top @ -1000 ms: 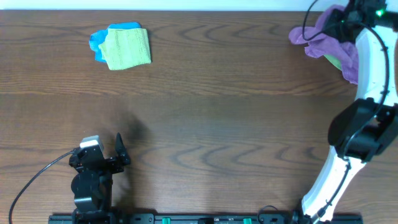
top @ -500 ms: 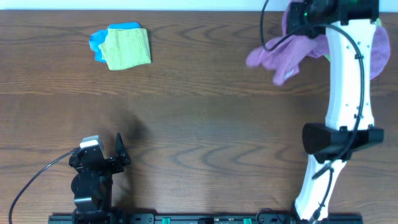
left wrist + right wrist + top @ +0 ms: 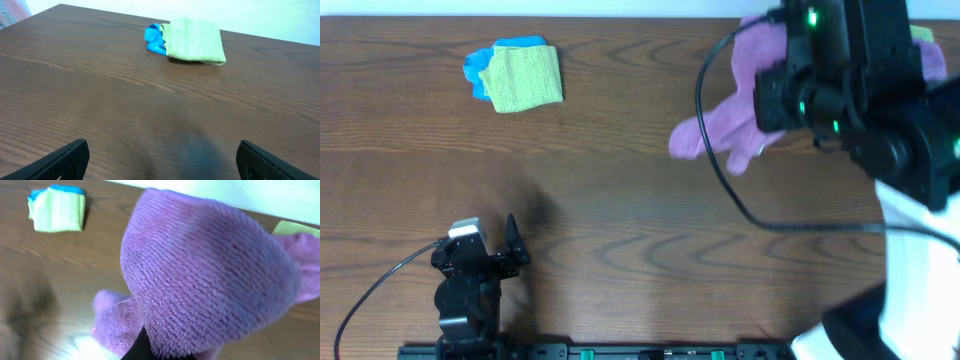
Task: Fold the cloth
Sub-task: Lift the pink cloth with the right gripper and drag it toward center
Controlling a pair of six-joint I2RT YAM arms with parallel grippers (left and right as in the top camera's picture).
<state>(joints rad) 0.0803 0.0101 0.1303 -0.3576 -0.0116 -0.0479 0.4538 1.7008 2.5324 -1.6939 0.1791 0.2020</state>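
Your right gripper (image 3: 770,95) is clamped on the cloth (image 3: 720,125), which hangs bunched over the table's (image 3: 620,200) far-right part, well apart from the lime-green cloth (image 3: 525,78); your left gripper (image 3: 162,160) stands wide apart, empty.

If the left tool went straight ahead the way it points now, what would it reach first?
Probably the lime-green cloth, lying over a blue cloth, ahead and slightly right of the open left tool. Only bare table lies between; if it tilts downward, it would touch wood first.
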